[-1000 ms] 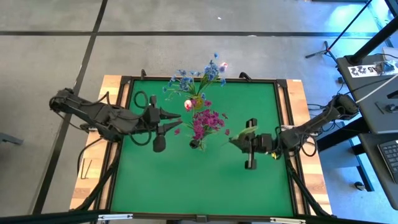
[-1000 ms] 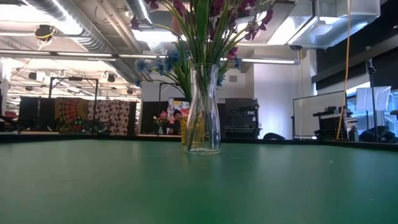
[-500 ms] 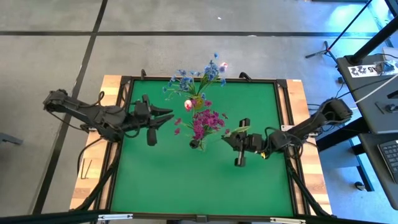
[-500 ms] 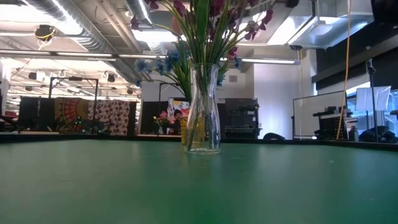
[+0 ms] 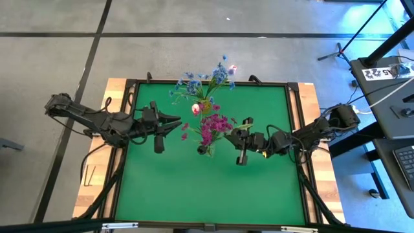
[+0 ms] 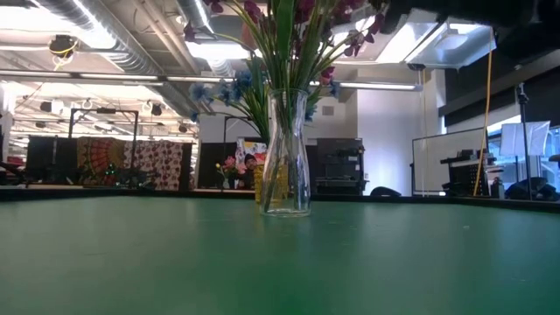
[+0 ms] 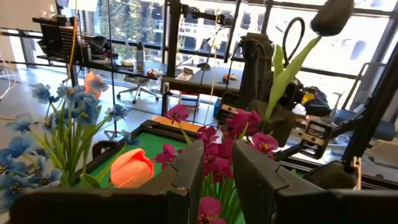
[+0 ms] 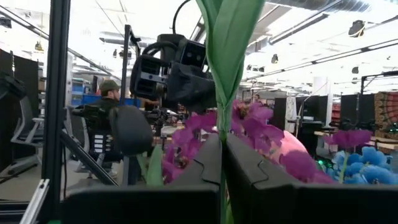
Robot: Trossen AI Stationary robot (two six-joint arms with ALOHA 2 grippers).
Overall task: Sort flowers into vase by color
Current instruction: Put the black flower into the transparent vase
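Note:
A clear glass vase (image 6: 285, 156) near the table's middle holds magenta flowers (image 5: 213, 127). Behind it a second vase holds blue flowers (image 5: 208, 80) and a pink tulip (image 5: 196, 109). My right gripper (image 5: 235, 134) hovers just right of the magenta bunch, shut on a green stem with a long leaf (image 8: 227, 31) and a dark bud (image 7: 333, 15). My left gripper (image 5: 176, 120) is open in the air left of the vases, fingers (image 7: 186, 177) pointing at the blooms. My right gripper (image 8: 222, 163) pinches the dark-bud flower's green stem (image 8: 222, 127) between its two fingers. The fingers come level from the table's right and lie across the stem. The flower is lifted clear of the table, and its leaf and bud (image 7: 333, 15) rise above the fingers.
The green mat (image 5: 194, 188) lies inside a dark frame on a wooden table (image 5: 118, 87). A wide stretch of mat toward the near edge is bare. Both vases stand close together at the middle and far middle. A person sits in the room beyond (image 8: 107, 93).
My right gripper has carried the dark-bud flower toward the table's left, a short way to beside the magenta bunch. My left gripper has drawn back a little toward the left edge and then stayed still. The vases have not moved.

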